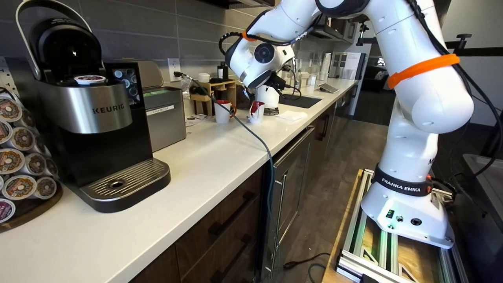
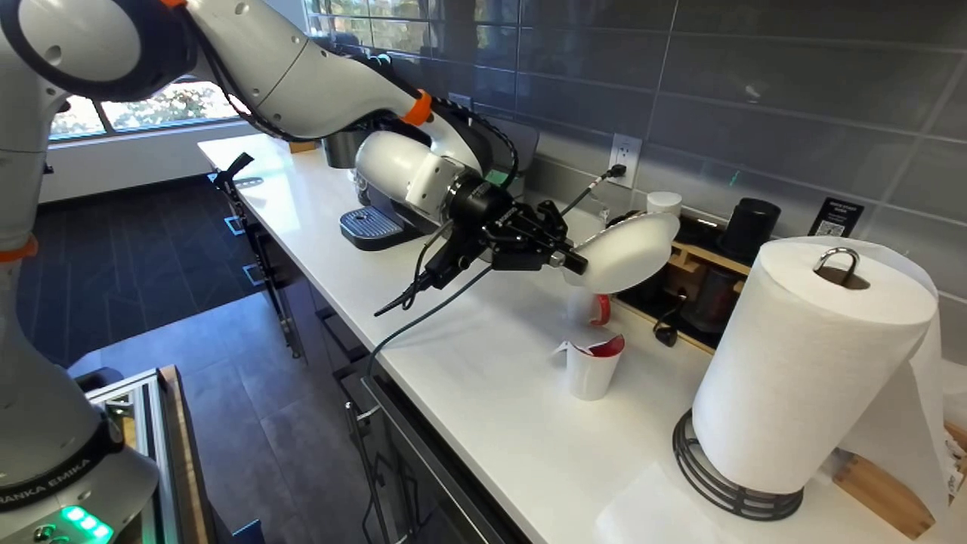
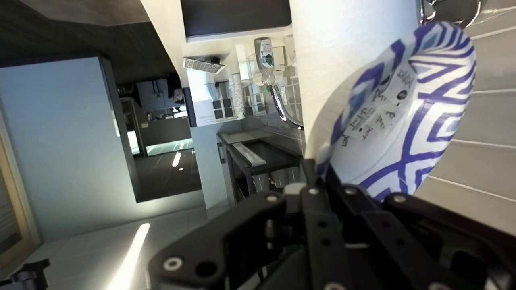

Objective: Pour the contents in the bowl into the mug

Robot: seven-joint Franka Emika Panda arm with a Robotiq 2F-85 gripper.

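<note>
Nearest the camera in an exterior view, left of the coffee machine, stacked coffee pods sit on a wooden base. The coffee machine's top is up, a single pod in the opening. Just right of the coffee machine, a metal box has its lid raised, its contents hidden. Farther right of the coffee machine along the tabletop, a wooden stand carries a black container and a white container. About as far from the coffee machine stands a red-handled mug, upright; a little farther from it, a white mug with a red inside. Whether either mug holds anything, I cannot tell. Yet farther from the coffee machine, the paper-towel roll stands upright. Seen in an exterior view, the bowl is up in the air between the coffee machine and the paper-towel roll, tilted, its underside showing. In the wrist view it contains small pale pieces with dark lettering. The pincer is pinching the bowl by its rim, the fingers nearly together with that edge between them.
</note>
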